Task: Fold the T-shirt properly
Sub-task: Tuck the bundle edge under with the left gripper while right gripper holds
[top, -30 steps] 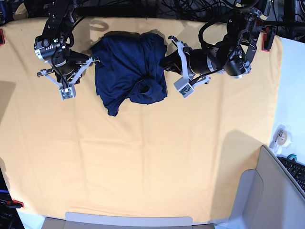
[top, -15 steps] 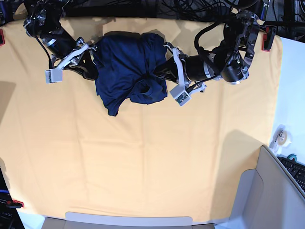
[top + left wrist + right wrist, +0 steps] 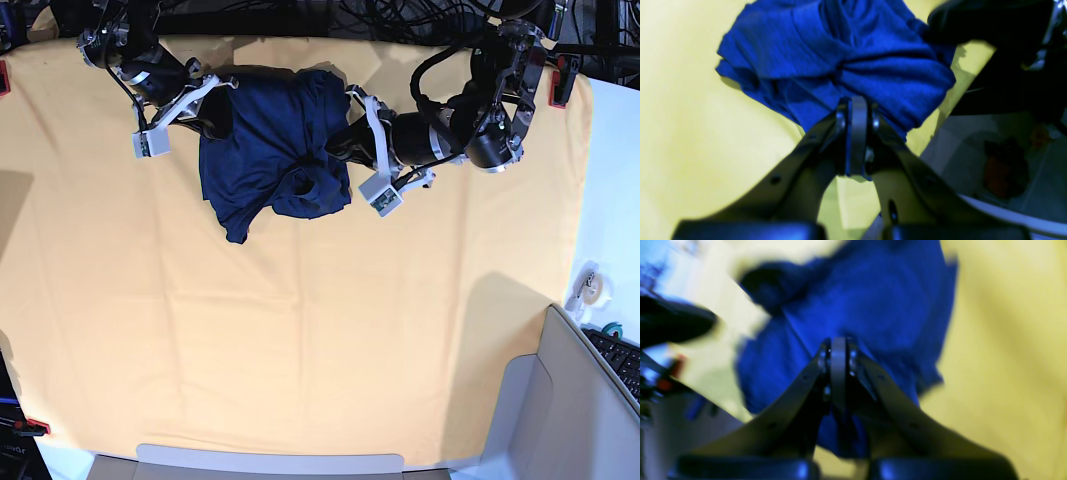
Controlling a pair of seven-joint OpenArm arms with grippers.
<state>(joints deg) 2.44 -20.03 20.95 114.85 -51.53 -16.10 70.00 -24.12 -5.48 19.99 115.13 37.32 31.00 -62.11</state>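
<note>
Between the two claws the T-shirt (image 3: 272, 145) lies bunched at the tabletop's (image 3: 300, 330) far edge; left claw (image 3: 857, 110) and right claw (image 3: 838, 350) are each above it, jaws closed; grip its fabric, then draw them apart evenly, keeping cloth taut, to spread it flat.

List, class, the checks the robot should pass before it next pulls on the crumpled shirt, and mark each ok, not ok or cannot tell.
1. Left gripper shut at the shirt: not ok, it is shut above it.
2. Right gripper shut at the shirt: not ok, it is shut above it.
3. Fabric truly pinched in each: cannot tell.
4. Shirt spread flat: not ok, it is bunched.
5. Bare yellow cloth in front for spreading: ok.
</note>
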